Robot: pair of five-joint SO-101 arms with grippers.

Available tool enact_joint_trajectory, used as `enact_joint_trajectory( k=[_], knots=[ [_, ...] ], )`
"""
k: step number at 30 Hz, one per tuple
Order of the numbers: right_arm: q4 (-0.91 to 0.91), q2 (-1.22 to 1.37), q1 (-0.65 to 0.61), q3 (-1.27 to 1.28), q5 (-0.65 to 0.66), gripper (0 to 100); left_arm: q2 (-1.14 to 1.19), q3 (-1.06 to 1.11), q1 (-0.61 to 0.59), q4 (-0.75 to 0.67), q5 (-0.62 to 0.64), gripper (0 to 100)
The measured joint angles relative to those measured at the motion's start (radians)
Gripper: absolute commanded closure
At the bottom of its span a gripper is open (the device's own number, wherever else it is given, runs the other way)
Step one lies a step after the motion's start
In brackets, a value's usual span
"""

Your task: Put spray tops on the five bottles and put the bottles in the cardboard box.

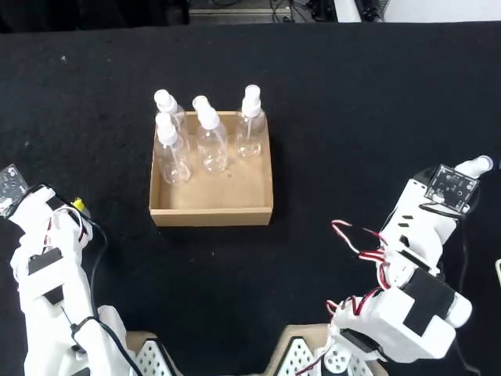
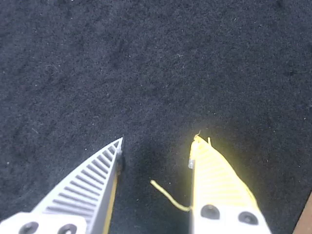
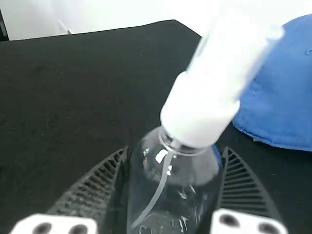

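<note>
The cardboard box (image 1: 211, 207) sits mid-table with several clear bottles standing in its far half, each with a white spray top, such as one at the left (image 1: 171, 150) and one at the right (image 1: 250, 125). At the table's right side my right gripper (image 3: 175, 152) is shut on another clear bottle (image 3: 170, 195) with a white spray top (image 3: 214, 102); that top (image 1: 477, 166) pokes out past the right arm's wrist. My left gripper (image 2: 156, 148) stands open just above bare black cloth at the left, with nothing between its fingers.
Black cloth (image 1: 352, 117) covers the whole table. A blue object (image 3: 285, 97) lies close behind the held bottle, near the right edge. The box's near half (image 1: 211, 192) holds nothing. Both arm bases (image 1: 313, 352) stand at the front edge.
</note>
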Motion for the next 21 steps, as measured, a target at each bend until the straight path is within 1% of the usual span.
enact_joint_trajectory(
  k=[5, 6, 10, 12, 16, 21],
  knots=[
    [0.000, 0.000, 0.000, 0.000, 0.000, 76.6, 0.000, 0.000, 0.000, 0.000, 0.000, 80],
    [0.000, 0.000, 0.000, 0.000, 0.000, 78.4, 0.000, 0.000, 0.000, 0.000, 0.000, 80],
    [0.000, 0.000, 0.000, 0.000, 0.000, 93.8, 0.000, 0.000, 0.000, 0.000, 0.000, 80],
    [0.000, 0.000, 0.000, 0.000, 0.000, 99.1, 0.000, 0.000, 0.000, 0.000, 0.000, 80],
    [-0.006, 0.000, 0.020, -0.026, 0.002, 98.9, 0.000, 0.000, 0.000, 0.000, 0.000, 80],
    [-0.071, 0.000, 0.044, -0.025, -0.026, 98.8, 0.000, 0.000, 0.000, 0.000, 0.000, 80]
  ],
)
